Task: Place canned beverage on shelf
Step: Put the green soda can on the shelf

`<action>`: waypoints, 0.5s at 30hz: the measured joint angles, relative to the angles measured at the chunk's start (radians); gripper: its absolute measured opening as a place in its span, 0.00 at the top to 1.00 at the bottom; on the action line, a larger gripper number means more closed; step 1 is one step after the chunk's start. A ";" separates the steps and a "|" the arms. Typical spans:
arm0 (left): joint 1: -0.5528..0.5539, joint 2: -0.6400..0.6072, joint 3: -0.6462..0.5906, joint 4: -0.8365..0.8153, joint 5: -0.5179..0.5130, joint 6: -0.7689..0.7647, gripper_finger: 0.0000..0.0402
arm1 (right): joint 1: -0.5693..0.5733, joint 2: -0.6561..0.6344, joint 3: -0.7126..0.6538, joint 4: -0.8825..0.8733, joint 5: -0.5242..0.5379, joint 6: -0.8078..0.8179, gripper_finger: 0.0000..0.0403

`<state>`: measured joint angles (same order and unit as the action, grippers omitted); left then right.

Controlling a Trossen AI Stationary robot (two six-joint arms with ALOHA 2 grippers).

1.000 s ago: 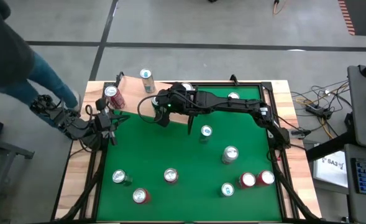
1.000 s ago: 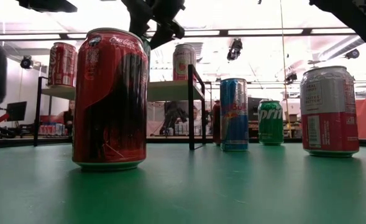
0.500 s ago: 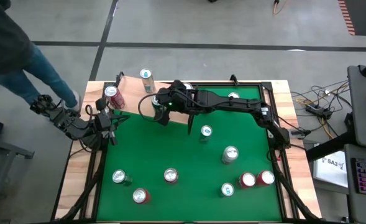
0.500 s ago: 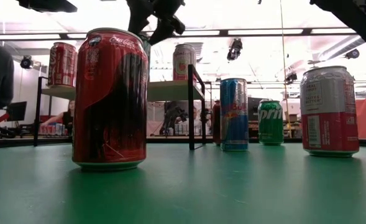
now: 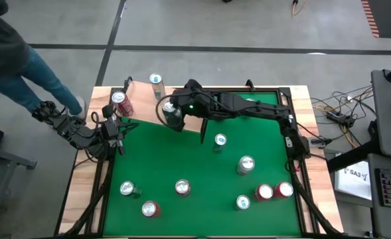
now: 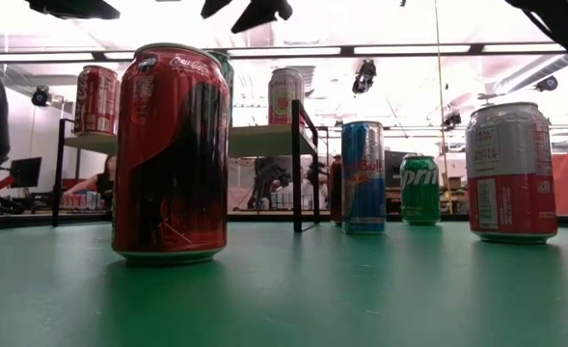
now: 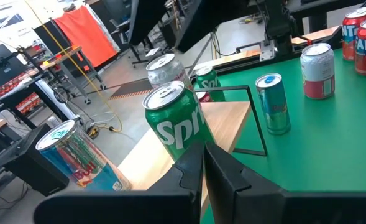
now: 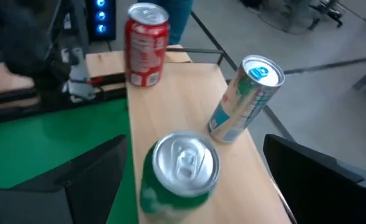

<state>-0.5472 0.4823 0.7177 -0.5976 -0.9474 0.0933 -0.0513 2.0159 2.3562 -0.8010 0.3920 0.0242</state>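
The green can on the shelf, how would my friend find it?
Look for the pale wooden shelf at the table's far left corner. Four cans stand on it; the green can stands at the edge by the green tabletop, right under the right end effector. The other three are red, pale blue, and white-and-pink.

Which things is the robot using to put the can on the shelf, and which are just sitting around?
For the job:
- green can, standing on the shelf
- right claw, open over that can

Just sitting around:
- red can, tall slim can and white-and-pink can, also on the shelf
- loose cans on the green table, like the big red cola can
- left claw, shut, waiting at the table's left edge
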 joint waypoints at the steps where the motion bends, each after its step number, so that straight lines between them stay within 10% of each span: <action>1: 0.000 0.000 0.000 0.001 0.000 0.000 1.00 | 0.007 -0.006 0.000 -0.008 -0.001 -0.015 0.11; 15: 0.000 0.000 0.000 0.022 0.000 0.003 1.00 | 0.034 -0.033 -0.007 -0.197 -0.003 -0.008 0.50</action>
<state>-0.5472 0.4828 0.7177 -0.5758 -0.9474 0.0967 -0.0174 1.9831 2.3494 -0.9978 0.3889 0.0165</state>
